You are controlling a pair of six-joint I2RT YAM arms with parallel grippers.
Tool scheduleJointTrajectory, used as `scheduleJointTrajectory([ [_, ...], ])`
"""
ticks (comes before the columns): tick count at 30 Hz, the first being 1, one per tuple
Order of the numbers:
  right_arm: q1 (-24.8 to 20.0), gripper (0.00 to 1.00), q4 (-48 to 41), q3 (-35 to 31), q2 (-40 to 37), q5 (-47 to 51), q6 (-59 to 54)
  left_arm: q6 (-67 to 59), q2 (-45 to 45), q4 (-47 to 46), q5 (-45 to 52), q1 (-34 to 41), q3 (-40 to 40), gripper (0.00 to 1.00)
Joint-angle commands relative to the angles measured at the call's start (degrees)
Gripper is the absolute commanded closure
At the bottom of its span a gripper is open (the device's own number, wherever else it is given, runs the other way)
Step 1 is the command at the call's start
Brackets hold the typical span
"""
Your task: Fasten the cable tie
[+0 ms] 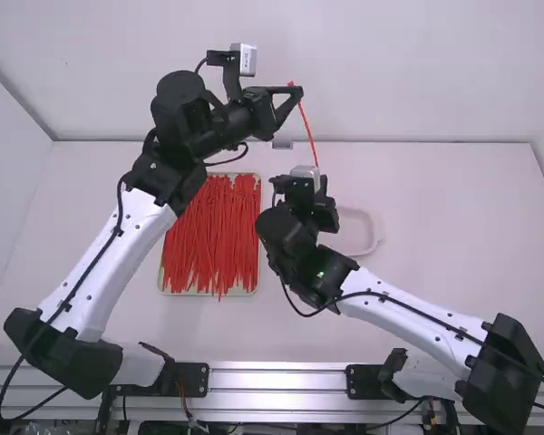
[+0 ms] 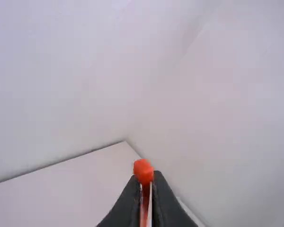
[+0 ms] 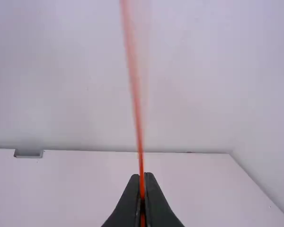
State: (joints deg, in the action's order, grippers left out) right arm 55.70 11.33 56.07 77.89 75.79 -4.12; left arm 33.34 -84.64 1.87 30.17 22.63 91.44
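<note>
Left gripper (image 2: 143, 183) clamps the thin red plastic cable tie (image 1: 306, 127) at its head, right gripper (image 3: 142, 179) its tail, apparently readying threading.

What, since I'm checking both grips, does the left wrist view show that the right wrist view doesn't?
Left wrist view: the square head of the red plastic cable tie past the left gripper. Right wrist view: its long thin strap rising from the right gripper, a small grey bracket. Both: black fingers shut on the tie, white table.
</note>
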Motion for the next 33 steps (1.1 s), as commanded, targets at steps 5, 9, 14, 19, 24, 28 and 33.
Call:
scheduleJointTrajectory([
  [5, -0.15, 1.0, 1.64, 2.1, 0.02, 0.52, -1.16, -0.09, 0.17, 0.15, 0.42, 0.61, -0.87, 0.84],
  [9, -0.15, 1.0, 2.23, 2.1, 0.02, 0.5, -1.73, -0.11, 0.17, 0.15, 0.85, 0.61, -0.87, 0.86],
  [14, -0.15, 1.0, 2.97, 2.1, 0.02, 0.46, -2.21, -0.09, 0.17, 0.39, 0.57, 0.61, -1.09, 0.99],
  [19, -0.15, 1.0, 3.04, 2.1, 0.02, 0.04, -2.16, -0.09, 0.17, 0.57, 0.79, 0.52, -1.09, 0.99],
  [24, -0.15, 0.65, 3.04, 2.1, 0.02, -2.8, -3.85, -1.9, 0.2, 0.33, 0.83, 0.15, -1.07, 0.99],
  [28, -0.15, 0.44, 2.99, 2.1, 0.02, -3.48, -3.87, -4.26, 0.22, -0.44, 0.83, 0.07, -1.07, 0.99],
  [33, -0.13, 0.23, 1.49, 2.1, -0.37, -10.6, -3.72, -6.19, 0.59, -2.38, 0.81, -2.67, -1.09, 0.99],
])
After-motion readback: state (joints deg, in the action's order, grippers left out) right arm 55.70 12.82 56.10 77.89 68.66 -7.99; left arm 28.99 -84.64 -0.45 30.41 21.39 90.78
